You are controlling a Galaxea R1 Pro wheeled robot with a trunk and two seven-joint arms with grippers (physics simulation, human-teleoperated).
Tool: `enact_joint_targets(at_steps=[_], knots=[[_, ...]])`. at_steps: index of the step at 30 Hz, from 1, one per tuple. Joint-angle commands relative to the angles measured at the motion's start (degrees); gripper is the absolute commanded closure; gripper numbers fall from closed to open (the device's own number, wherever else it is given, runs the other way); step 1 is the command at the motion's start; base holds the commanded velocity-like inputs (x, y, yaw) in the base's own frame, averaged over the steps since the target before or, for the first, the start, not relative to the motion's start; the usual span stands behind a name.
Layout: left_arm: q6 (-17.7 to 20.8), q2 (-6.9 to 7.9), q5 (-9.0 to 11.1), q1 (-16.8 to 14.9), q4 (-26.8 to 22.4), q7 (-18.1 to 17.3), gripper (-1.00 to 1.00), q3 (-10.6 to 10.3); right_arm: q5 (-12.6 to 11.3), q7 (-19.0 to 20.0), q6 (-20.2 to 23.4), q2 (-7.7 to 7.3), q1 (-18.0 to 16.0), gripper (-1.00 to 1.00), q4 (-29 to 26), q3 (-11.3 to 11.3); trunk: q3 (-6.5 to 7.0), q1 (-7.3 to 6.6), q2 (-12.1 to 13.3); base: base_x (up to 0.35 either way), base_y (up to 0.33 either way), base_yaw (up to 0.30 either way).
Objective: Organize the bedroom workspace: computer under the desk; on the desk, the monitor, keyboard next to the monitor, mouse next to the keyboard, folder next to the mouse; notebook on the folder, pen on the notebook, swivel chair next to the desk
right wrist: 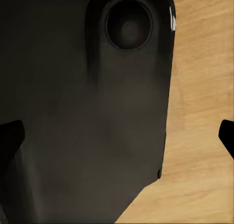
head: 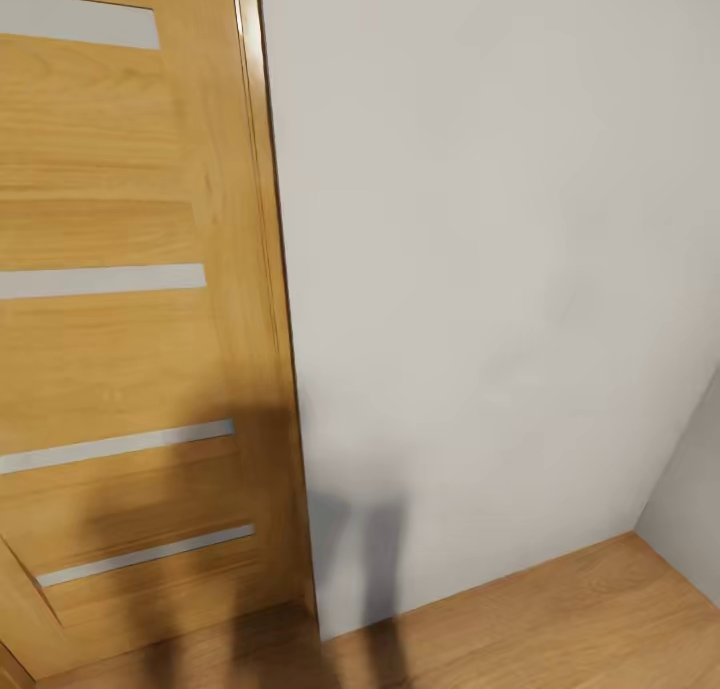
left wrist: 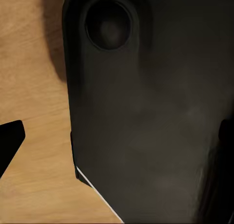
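Head view: wooden door (head: 120,369) edge meets grey wall (head: 480,269); gripper openings can't be judged

Oak door (head: 130,349) beside pale grey wall (head: 480,249), wooden floor (head: 560,619).

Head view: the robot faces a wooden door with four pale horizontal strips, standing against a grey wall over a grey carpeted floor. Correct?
Not quite. The floor is light wood, not grey carpet, as the head view shows. The rest holds: a wooden door with four pale horizontal strips stands against a grey wall.
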Motion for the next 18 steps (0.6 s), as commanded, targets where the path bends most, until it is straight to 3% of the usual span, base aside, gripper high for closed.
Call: enact_joint_targets(at_steps=[1,4,9,18], knots=[[0.2,-0.33,-0.2,0.1,-0.3,0.1,-1.00,0.0,0.3,-0.1,0.2,0.33,-0.3,-1.00,-0.3,0.1,0.15,-0.22,0.4,0.000,0.000,0.000],[0.4,-1.30,-0.3,0.1,-1.2,0.1,-1.00,0.0,0.3,0.0,0.7,1.30,-0.4,-1.00,-0.6,0.1,0.69,-0.87,1.6,0.000,0.000,0.000],[0.5,-2.63,-0.4,0.1,-1.4,0.2,-1.00,-0.1,0.3,0.1,0.7,1.42,-0.4,-1.00,-0.6,0.1,1.59,-1.97,3.6,0.000,0.000,0.000],[0.5,-3.06,-0.4,0.1,-1.5,0.2,-1.00,0.0,0.2,0.1,0.1,1.41,-0.4,-1.00,-0.5,0.1,3.21,-3.95,7.2,0.000,0.000,0.000]])
